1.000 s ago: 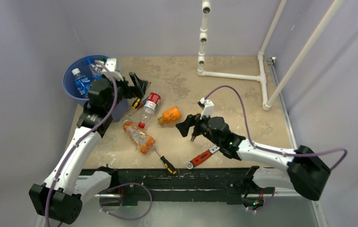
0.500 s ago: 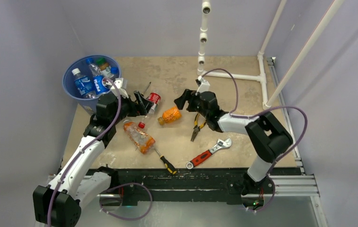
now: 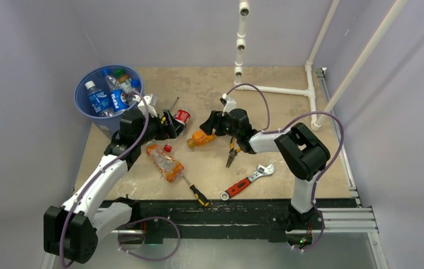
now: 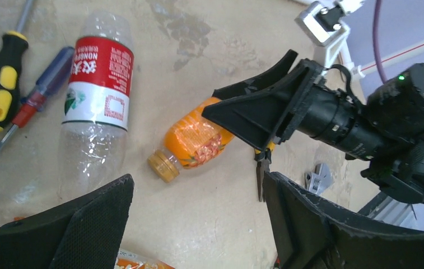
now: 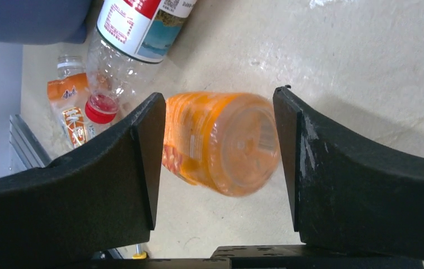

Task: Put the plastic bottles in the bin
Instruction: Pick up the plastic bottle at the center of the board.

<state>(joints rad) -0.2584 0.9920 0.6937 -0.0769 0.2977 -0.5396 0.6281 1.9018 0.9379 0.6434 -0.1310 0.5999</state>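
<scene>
While the blue bin (image 3: 78, 95) at far left holds several bottles (image 3: 108, 95), the left gripper (image 4: 198, 213) hangs with jaws spread wide by the red-labelled bottle (image 4: 97, 84), and the right gripper (image 5: 216, 120) has its parted jaws flanking the small orange bottle (image 5: 220, 143), seemingly ready to pinch it.

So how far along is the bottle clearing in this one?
Done: several plastic bottles already lie in the round blue bin. In hand: the right tool straddles the small orange-filled bottle, open, not yet clamped; the left tool hangs open near the clear red-labelled bottle. Left: those two plus the crushed orange-labelled bottle nearer the front edge.
</scene>
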